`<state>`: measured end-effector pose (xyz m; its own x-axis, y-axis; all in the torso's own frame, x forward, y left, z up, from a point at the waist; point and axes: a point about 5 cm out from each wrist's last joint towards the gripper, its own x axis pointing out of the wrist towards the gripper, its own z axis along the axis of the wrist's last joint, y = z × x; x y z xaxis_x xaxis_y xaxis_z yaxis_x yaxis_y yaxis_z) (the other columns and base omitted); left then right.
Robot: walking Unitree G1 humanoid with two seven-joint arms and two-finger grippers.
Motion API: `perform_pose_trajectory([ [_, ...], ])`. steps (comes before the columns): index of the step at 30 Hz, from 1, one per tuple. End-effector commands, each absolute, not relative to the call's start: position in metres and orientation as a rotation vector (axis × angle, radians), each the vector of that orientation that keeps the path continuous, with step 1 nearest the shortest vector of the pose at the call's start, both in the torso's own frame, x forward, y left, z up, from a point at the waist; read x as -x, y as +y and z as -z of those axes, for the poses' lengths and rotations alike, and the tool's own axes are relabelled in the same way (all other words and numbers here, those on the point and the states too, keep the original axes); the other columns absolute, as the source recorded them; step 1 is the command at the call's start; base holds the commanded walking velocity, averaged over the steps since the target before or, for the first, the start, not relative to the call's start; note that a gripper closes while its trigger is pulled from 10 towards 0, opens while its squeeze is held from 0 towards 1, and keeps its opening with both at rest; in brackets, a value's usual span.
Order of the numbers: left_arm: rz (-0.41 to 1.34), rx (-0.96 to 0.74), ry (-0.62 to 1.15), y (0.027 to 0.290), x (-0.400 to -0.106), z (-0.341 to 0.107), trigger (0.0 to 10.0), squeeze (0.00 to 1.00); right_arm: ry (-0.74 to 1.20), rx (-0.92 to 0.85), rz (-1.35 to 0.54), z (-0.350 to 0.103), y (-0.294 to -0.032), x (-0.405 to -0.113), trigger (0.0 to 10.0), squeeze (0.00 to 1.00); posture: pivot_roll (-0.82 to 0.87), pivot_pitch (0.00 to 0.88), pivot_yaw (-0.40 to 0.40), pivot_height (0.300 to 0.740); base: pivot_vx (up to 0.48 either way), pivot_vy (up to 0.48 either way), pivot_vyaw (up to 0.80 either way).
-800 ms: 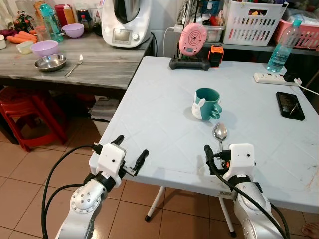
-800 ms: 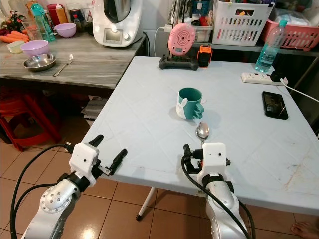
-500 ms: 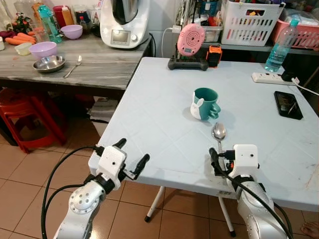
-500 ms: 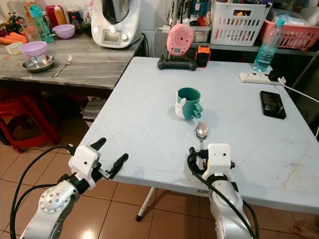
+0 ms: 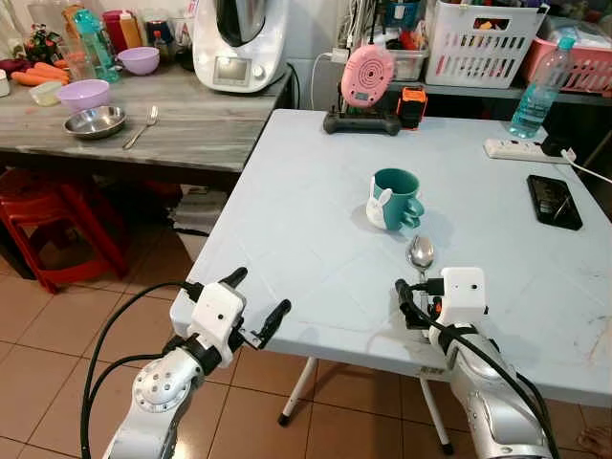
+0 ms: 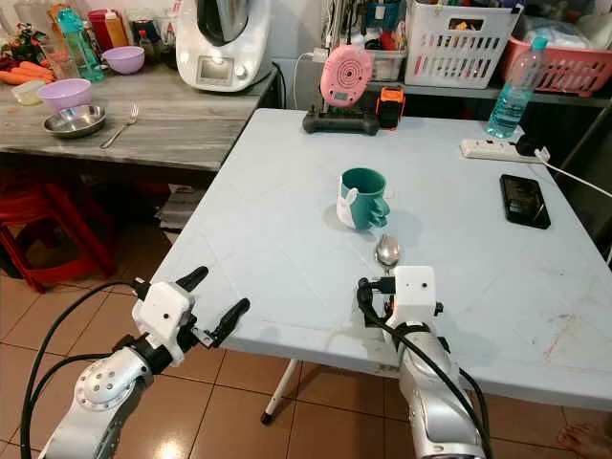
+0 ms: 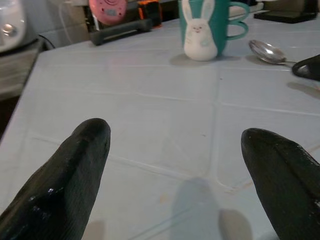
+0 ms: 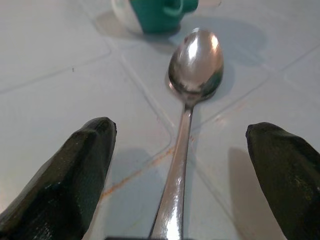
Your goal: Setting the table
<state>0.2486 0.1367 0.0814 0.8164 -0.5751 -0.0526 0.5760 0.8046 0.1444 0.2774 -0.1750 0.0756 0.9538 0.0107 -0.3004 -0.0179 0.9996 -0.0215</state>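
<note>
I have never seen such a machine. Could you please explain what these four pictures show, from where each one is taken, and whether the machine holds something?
This is a humanoid robot with two silver arms, each ending in a gripper of two black fingers. The two wide pictures come from a stereo camera on its head, looking down at a pale table. The two close pictures come from cameras on its wrists, looking along the fingers.

On the table stand a green mug with a white rabbit figure, and a spoon lying just in front of it. Farther back are a phone, a power strip and a bottle.

The left gripper is open at the table's near edge. The right gripper is open with one finger on each side of the spoon's handle. Nothing is held yet.
</note>
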Motion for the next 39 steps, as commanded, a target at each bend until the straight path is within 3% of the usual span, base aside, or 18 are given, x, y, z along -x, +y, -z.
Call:
perform_pose_trajectory([
  [1, 0.670, -0.131, 0.020, 0.135, -0.246, -0.079, 10.0, 0.00, 0.333, 0.018, -0.013, -0.073, -0.178, -0.279, 10.0, 0.00, 0.01, 0.000, 0.022, 0.740, 0.000, 0.000, 0.00],
  [23, 0.780, -0.118, 0.011, 0.133, -0.242, -0.085, 10.0, 0.00, 0.387, 0.021, -0.044, -0.069, -0.186, -0.294, 10.0, 0.00, 0.02, 0.000, 0.042, 0.740, 0.000, 0.000, 0.00],
  [24, 0.783, -0.117, 0.010, 0.132, -0.242, -0.086, 10.0, 0.00, 0.385, 0.016, -0.044, -0.070, -0.186, -0.295, 3.2, 0.00, 0.02, 0.000, 0.043, 0.740, 0.000, 0.000, 0.00],
  [25, 0.785, -0.117, 0.009, 0.132, -0.242, -0.086, 10.0, 0.00, 0.384, 0.013, -0.043, -0.070, -0.186, -0.296, 3.2, 0.00, 0.02, 0.000, 0.043, 0.740, 0.000, 0.000, 0.00],
  [26, 0.789, -0.117, 0.008, 0.131, -0.242, -0.087, 10.0, 0.00, 0.383, 0.008, -0.044, -0.071, -0.186, -0.297, 0.0, 0.00, 0.02, 0.000, 0.043, 0.740, 0.000, 0.000, 0.00],
  [39, 0.837, -0.114, 0.007, 0.126, -0.241, -0.089, 10.0, 0.00, 0.373, -0.004, -0.028, -0.073, -0.191, -0.303, 0.0, 0.00, 0.02, 0.000, 0.046, 0.740, 0.000, 0.000, 0.00],
])
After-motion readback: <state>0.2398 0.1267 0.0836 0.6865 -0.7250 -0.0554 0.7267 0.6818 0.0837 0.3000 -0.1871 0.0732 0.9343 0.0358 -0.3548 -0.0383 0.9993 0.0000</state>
